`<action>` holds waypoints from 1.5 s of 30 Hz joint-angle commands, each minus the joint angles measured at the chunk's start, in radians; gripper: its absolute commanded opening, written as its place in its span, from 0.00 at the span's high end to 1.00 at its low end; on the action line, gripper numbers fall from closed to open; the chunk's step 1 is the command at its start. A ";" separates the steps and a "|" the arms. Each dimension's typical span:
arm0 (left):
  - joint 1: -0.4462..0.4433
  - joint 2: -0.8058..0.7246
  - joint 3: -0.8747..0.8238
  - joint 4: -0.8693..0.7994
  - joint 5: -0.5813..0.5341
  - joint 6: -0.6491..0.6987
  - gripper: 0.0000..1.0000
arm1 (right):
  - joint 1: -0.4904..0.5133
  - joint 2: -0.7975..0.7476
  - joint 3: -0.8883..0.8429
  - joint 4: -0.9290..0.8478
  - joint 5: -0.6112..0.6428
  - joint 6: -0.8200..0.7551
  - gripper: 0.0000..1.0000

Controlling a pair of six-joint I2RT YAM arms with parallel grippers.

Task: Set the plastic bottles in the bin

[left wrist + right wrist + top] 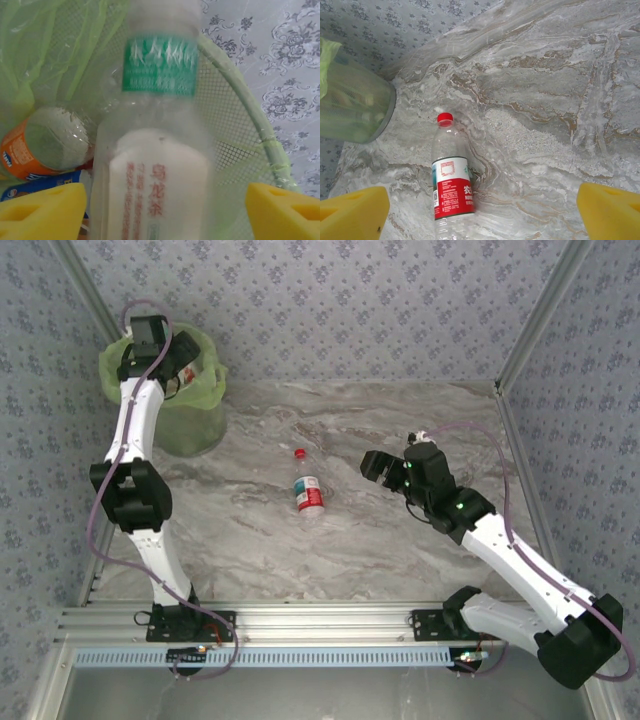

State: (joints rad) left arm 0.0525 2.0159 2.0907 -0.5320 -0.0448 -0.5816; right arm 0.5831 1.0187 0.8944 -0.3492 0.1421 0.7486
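The bin (190, 425) is standing at the far-left corner of the table (380, 560), and the left gripper (165, 212) is hanging right over its mouth with its yellow fingers (40, 212) spread. A clear bottle (155, 165) with a green band and a white label is showing blurred between them, with a gap on its right side, so it is not clamped. Below it an orange-labelled bottle (30, 150) is lying inside the green bag (50, 50). The right gripper (482, 212) is hovering above the table between its centre and right edge, jaws wide apart and holding nothing. A red-capped bottle (309, 492) with a red label is lying flat near the table's centre, cap pointing to the far edge.
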 commanded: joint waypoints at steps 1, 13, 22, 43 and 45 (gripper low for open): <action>0.000 -0.058 0.006 -0.008 0.024 0.047 0.13 | 0.006 -0.008 -0.008 -0.010 0.017 0.012 0.02; 0.004 -0.096 0.010 -0.022 0.126 0.083 0.01 | 0.008 -0.002 -0.012 -0.009 0.010 0.012 0.02; -0.006 -0.187 -0.074 0.028 0.153 0.096 0.01 | 0.007 0.033 -0.012 -0.009 0.011 -0.002 0.01; -0.459 -0.493 -0.551 0.086 -0.374 0.162 0.01 | 0.043 0.061 -0.100 0.137 0.115 -0.111 0.01; -0.502 -0.495 -0.592 0.083 -0.385 0.149 0.01 | 0.044 0.061 -0.109 0.152 0.117 -0.111 0.01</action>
State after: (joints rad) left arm -0.4057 1.5539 1.5326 -0.4629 -0.3477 -0.4374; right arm 0.6220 1.0855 0.8017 -0.2279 0.2211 0.6643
